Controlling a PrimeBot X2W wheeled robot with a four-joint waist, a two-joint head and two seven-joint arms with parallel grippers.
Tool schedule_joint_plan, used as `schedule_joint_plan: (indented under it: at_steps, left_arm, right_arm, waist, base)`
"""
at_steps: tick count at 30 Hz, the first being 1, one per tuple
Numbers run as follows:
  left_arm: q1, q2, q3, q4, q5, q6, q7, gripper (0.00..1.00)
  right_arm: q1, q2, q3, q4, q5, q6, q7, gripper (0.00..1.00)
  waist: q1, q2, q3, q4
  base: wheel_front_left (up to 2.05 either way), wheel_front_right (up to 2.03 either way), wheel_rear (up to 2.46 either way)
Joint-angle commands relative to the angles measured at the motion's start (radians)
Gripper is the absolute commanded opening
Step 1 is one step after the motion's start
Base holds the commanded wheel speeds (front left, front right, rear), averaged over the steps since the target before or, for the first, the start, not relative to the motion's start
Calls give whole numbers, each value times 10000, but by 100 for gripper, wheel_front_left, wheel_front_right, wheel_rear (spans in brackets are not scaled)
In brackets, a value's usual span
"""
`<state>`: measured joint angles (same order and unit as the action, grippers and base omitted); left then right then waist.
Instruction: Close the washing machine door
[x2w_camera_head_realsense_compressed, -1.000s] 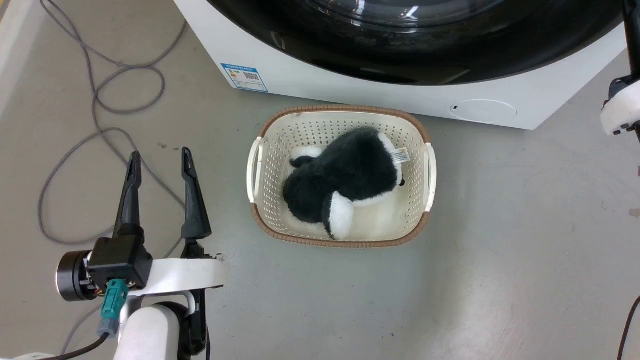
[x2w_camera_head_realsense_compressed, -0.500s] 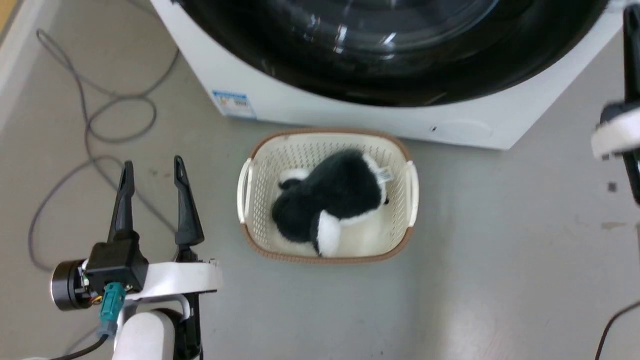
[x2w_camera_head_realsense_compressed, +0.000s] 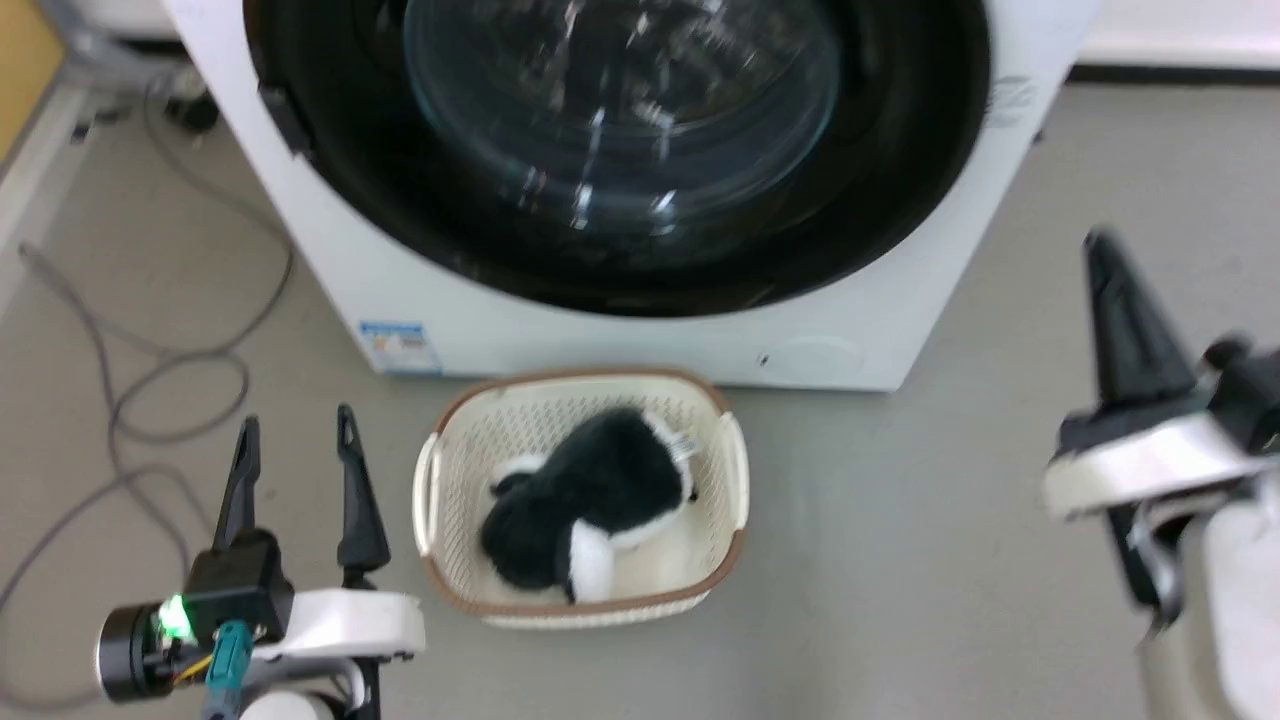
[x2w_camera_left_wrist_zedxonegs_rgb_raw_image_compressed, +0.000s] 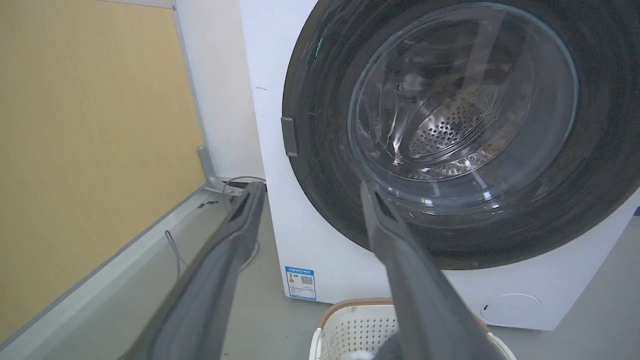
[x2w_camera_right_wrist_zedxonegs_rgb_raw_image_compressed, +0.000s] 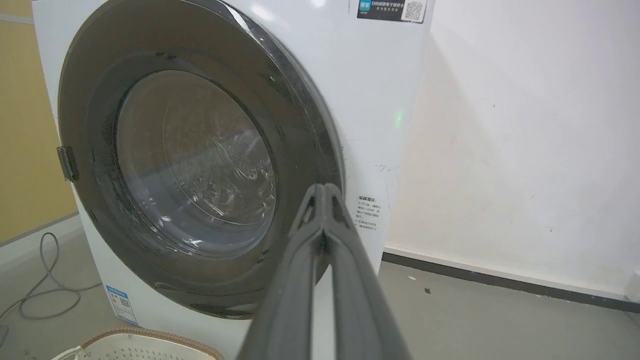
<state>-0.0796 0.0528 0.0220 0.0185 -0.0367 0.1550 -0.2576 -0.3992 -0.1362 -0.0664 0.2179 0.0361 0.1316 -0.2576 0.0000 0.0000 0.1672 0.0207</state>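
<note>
Since there is nothing to carry here, both grippers are empty. The left gripper (x2w_camera_head_realsense_compressed: 296, 425) has its fingers spread, and the right gripper (x2w_camera_right_wrist_zedxonegs_rgb_raw_image_compressed: 324, 191) has its fingertips pressed together, a blunt point that I judge suits pushing better than gripping. Just inside the left gripper, and between the two, a basket (x2w_camera_head_realsense_compressed: 580, 380) sits on the floor with a plush toy (x2w_camera_head_realsense_compressed: 590, 490) in it, touching neither gripper. A cable (x2w_camera_head_realsense_compressed: 130, 400) loops on the floor to the left gripper's outer side.

Beyond both sets of fingertips stands the machine (x2w_camera_head_realsense_compressed: 330, 290), with the basket near its foot. The door (x2w_camera_left_wrist_zedxonegs_rgb_raw_image_compressed: 320, 200) lies flat against the machine's front. Neither wrist view shows a gap along its edge, and the drum shows through the glass. Its handle (x2w_camera_left_wrist_zedxonegs_rgb_raw_image_compressed: 288, 136) is on the left gripper's side. I judge the door shut, though whether the latch has caught cannot be told. Both grippers are well apart from it, which fits a job that looks done.
</note>
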Motion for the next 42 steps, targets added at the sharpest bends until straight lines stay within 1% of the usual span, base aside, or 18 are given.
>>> schedule_joint_plan:
  at_steps: [1, 3, 4, 5, 6, 10, 16, 20, 22, 23, 42]
  left_arm:
    - [152, 31, 53, 22, 64, -13, -42, 100]
    - [339, 30, 101, 7, 71, -1, -42, 100]
    - [432, 29, 118, -2, 73, -7, -42, 100]
    - [534, 29, 134, 0, 75, -15, -42, 100]
    - [635, 30, 157, 4, 77, -20, -42, 100]
    - [950, 26, 196, 53, 21, -105, -42, 100]
    - [1276, 13, 147, 74, -8, -170, -42, 100]
    - [1405, 11, 124, 42, 19, -214, -42, 100]
    - [1470, 11, 83, 63, 31, -280, -42, 100]
    - [1352, -6, 96, 63, -7, -262, 3, 0]
    - [1295, -15, 51, 35, 33, -417, 330, 0]
  right_arm:
    - [288, 95, 52, -71, 42, -9, -42, 0]
    - [761, 252, 175, -168, 81, -9, -42, 0]
    - [992, 344, 198, -162, 179, -9, -42, 30]
    - [1210, 423, 241, -166, 303, -9, -42, 89]
    - [1402, 489, 250, -212, 389, -9, -42, 100]
    - [2184, 725, 173, -358, 790, -9, -42, 100]
    - [3347, 848, 188, -662, 841, -9, -42, 100]
    - [3763, 856, 258, -929, 1112, -9, -42, 100]
    - [3853, 857, 324, -995, 1065, -9, -42, 100]
    - [3755, 798, 319, -944, 1079, 0, 1, 0]
    - [3778, 805, 367, -1094, 885, -1, 320, 0]
  waist:
    - [0, 0, -425, -372]
    - [0, 0, -604, -523]
    - [0, 0, -704, -600]
    - [0, 0, -797, -675]
    - [0, 0, -874, -747]
    - [0, 0, -1152, -910]
    - [0, 0, -1470, -965]
    - [0, 0, -1533, -1008]
    - [0, 0, -1559, -1016]
    - [0, 0, -1561, -1016]
    - [0, 0, -1581, -917]
  base:
    - [0, 0, 0]
    - [0, 0, 0]
    - [0, 0, 0]
    - [0, 0, 0]
    - [0, 0, 0]
    - [0, 0, 0]
    - [0, 0, 0]
    - [0, 0, 0]
    - [0, 0, 0]
    - [0, 0, 0]
    - [0, 0, 0]
